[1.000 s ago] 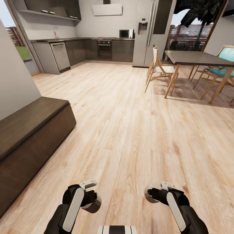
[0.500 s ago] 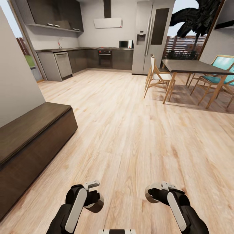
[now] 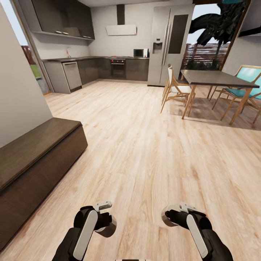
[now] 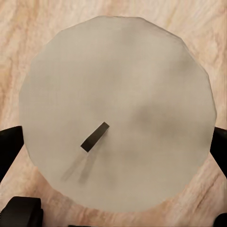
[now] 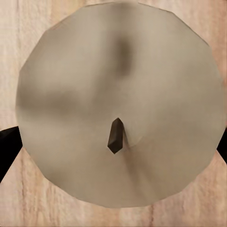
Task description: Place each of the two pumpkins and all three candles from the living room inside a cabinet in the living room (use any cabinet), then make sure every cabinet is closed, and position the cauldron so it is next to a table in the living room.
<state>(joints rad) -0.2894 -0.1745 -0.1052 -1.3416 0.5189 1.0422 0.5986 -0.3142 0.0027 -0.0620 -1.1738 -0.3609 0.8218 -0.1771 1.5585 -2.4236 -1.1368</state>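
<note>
A: What had just changed?

B: The whole head view had shifted: the kitchen sat lower and more of the ceiling showed, so the camera had tilted up or the robot had rolled on. Nothing in the room itself had moved.

A: Starting from the left, what was there?

B: The cabinet (image 3: 40,159) ran along the left wall, its fronts shut. Then the left gripper (image 3: 102,220), low over the wooden floor (image 3: 145,145), its fingers (image 4: 9,151) pinching a candle (image 4: 118,116) seen from above, wick up.

A: And the right?

B: The right gripper (image 3: 173,216) likewise held a second candle (image 5: 120,104), fingers (image 5: 7,146) clamped at its sides. Farther off stood a dining table (image 3: 214,78) with chairs.

A: What did it mean for the task?

B: I'd judge two candles were in transit, the cabinet close by and yet to be opened.
</note>
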